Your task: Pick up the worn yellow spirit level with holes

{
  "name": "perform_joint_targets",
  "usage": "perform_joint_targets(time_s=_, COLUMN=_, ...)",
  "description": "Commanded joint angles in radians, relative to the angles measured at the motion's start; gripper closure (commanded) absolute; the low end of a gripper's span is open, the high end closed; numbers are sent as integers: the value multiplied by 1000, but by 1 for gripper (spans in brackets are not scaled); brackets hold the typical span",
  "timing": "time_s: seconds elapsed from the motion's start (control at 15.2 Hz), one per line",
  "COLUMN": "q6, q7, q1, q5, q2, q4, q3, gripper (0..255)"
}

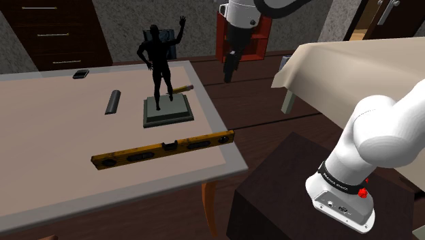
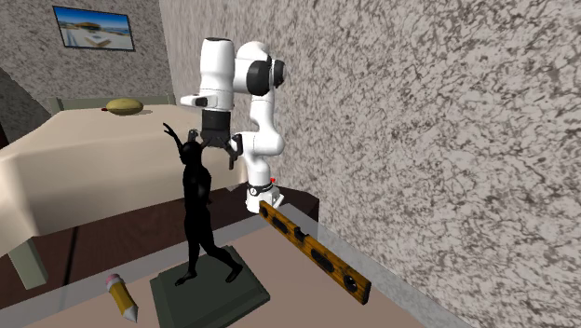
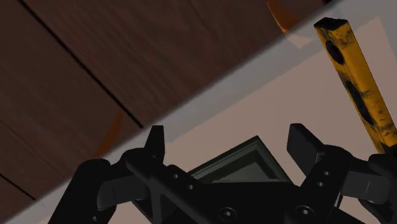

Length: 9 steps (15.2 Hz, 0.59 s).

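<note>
Shoulder view: a yellow spirit level [image 1: 163, 147] with dark oblong holes and scuffed black patches lies flat on the bench [image 1: 41, 136]. It runs roughly along the long edge nearest this camera, a little in from it, and one end reaches the edge on the stand's side. Farther in from that long edge, apart from the level, a black statue [image 1: 160, 65] of a man with one arm raised stands upright on a grey-green square base [image 1: 167, 109]. A pencil [image 1: 182, 89] lies just behind the base, and a dark grey bar [image 1: 112, 101] lies farther along the bench. The pincer [image 1: 230, 68] hangs in the air off the stand-side edge, over the wooden floor [image 1: 238, 102], well above the level. In the wrist view its two black fingers [image 3: 154, 137] stand wide apart with nothing between them, and beyond them show a corner of the base, the bench edge and one end of the level [image 3: 356, 83].
</note>
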<state>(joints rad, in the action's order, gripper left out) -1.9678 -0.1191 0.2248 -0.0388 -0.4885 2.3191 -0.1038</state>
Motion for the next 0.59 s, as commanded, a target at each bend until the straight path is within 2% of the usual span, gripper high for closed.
perform_joint_targets(time_s=0.0, q6=-35, q7=-24, q1=26, q5=9, q2=41, q4=-2, q3=-17, gripper=0)
perform_joint_targets(time_s=0.53, q6=-156, q7=-115, q1=119, q5=32, q2=207, q4=-31, q3=-89, gripper=0)
